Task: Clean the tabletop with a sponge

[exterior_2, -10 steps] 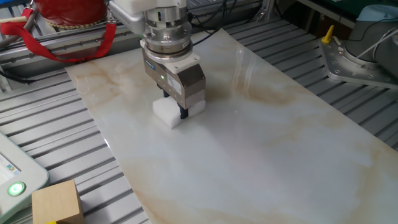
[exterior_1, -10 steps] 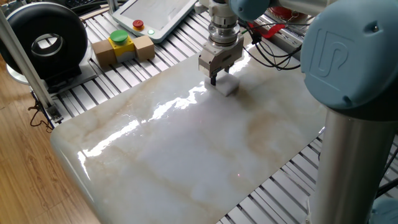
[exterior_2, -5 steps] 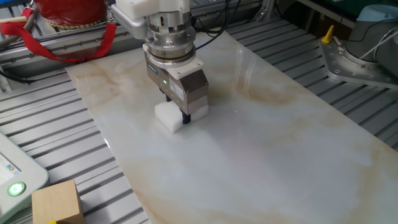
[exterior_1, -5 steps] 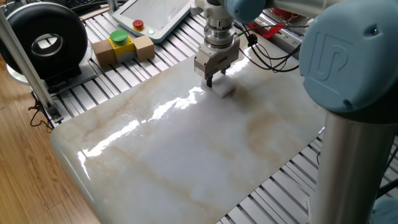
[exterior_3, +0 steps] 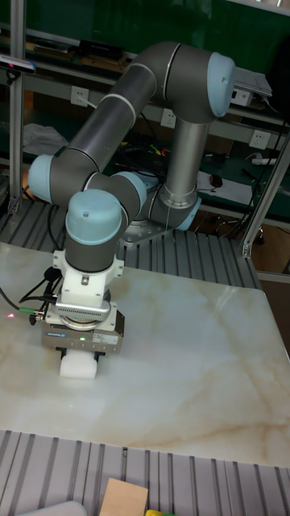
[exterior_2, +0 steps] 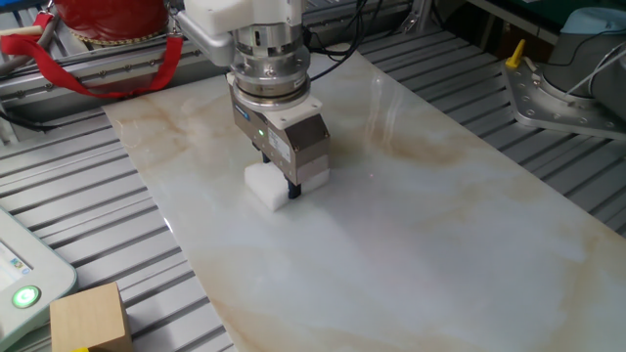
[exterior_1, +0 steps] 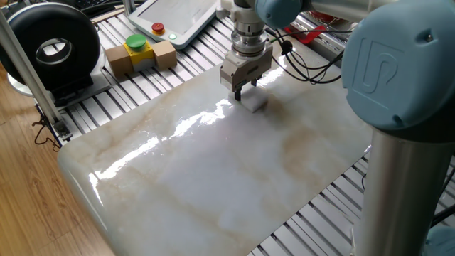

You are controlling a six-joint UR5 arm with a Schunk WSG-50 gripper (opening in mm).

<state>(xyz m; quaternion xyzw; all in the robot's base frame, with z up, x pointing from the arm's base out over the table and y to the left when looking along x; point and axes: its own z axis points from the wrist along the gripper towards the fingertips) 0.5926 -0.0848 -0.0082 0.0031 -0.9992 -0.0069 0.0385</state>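
Note:
The white foam sponge [exterior_1: 254, 102] [exterior_2: 268, 186] [exterior_3: 79, 365] rests flat on the white marble tabletop [exterior_1: 213, 185] [exterior_2: 421, 235] [exterior_3: 185, 379], near its edge closest to the tablet. My gripper [exterior_1: 239, 94] [exterior_2: 279, 184] [exterior_3: 80, 355] stands upright over it, shut on the sponge and pressing it against the slab. The fingertips are partly hidden by the sponge in the tall fixed view. No stain shows clearly near the sponge.
Wooden blocks, a yellow box with a green button [exterior_1: 141, 54] [exterior_2: 90, 318] and a tablet [exterior_1: 178, 18] sit on the ribbed frame beside the slab. A black round device [exterior_1: 50, 46] stands at the left, a red object [exterior_2: 108, 20] at the back. Cables [exterior_1: 306, 60] lie near the arm.
The gripper has slid the sponge a short way across the slab, toward the tablet side in one fixed view and slightly right in the other. Its grip has not changed.

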